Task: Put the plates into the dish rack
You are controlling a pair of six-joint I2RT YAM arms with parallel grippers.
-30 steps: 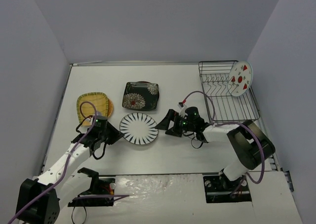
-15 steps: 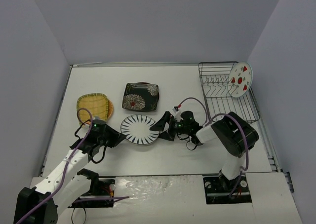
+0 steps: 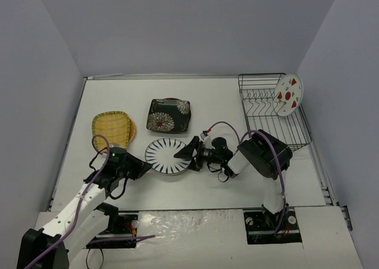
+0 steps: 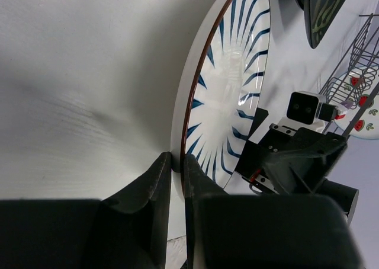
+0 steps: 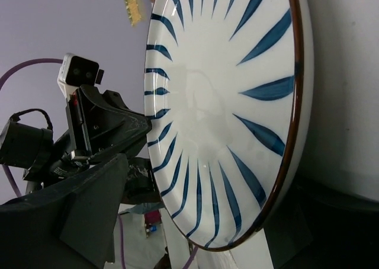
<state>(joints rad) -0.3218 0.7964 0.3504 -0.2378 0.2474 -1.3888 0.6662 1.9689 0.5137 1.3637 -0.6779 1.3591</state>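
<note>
The white black-striped plate (image 3: 166,155) is held just above the middle of the table, its striped face (image 5: 219,91) filling the right wrist view. My left gripper (image 3: 144,167) is shut on its left rim (image 4: 177,144), which runs in between the two fingers. My right gripper (image 3: 188,153) is open and straddles the plate's right edge: one finger (image 5: 83,215) stands off the top face with a gap, the other is dark beneath the rim. The watermelon plate (image 3: 288,94) stands upright in the dish rack (image 3: 278,133). The black floral plate (image 3: 169,115) and the yellow plate (image 3: 111,128), stacked on an orange-brown one (image 3: 132,128), lie flat.
The dish rack sits at the far right, close to the right wall. Purple cables loop over both arms. Walls close in the table on the left, back and right.
My right gripper has slid left onto the striped plate's right edge and its jaws have narrowed. The left gripper stayed shut at the plate's left rim, shifting slightly.
</note>
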